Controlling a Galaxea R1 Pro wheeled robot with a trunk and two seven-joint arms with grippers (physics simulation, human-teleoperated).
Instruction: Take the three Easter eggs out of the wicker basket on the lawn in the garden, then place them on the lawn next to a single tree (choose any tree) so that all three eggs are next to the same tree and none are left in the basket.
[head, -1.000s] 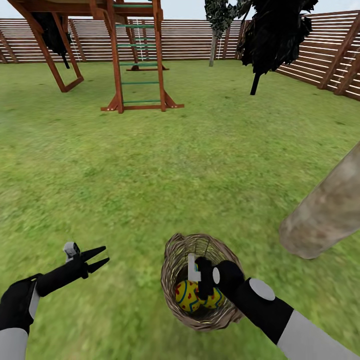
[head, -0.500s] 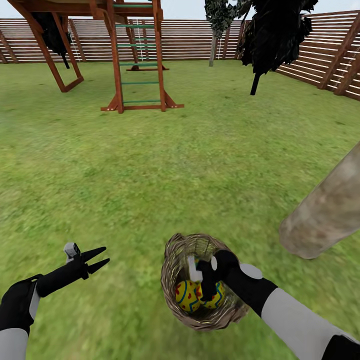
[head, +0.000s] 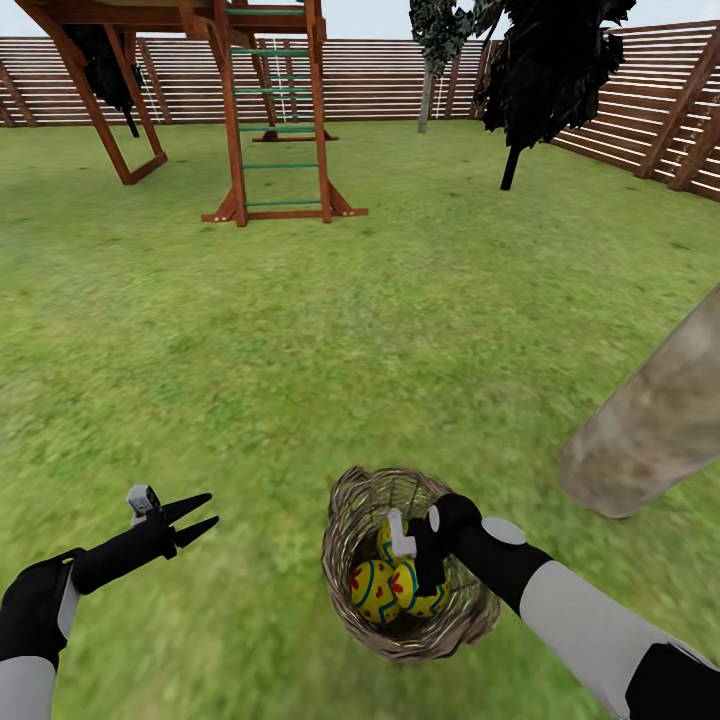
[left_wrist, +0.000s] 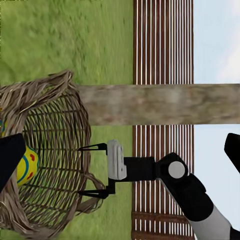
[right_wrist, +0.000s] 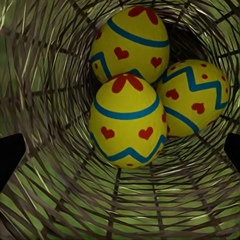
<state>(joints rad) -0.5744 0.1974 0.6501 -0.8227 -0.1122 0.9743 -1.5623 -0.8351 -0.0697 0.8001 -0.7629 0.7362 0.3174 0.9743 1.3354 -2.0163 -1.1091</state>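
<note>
Fingers of the right gripper (head: 415, 560) are hanging spread inside the brown wicker basket (head: 345, 520), needing centring over the nearest yellow zigzag-banded egg (right_wrist: 128, 121); left gripper (head: 195, 515) is hovering open.

All three views share the wicker basket (head: 410, 565).

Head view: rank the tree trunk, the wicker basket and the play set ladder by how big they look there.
1. Wicker basket, close to the camera.
2. Tree trunk, cut by the picture's edge, so unsure against the basket.
3. Play set ladder, as it stands far off.
</note>
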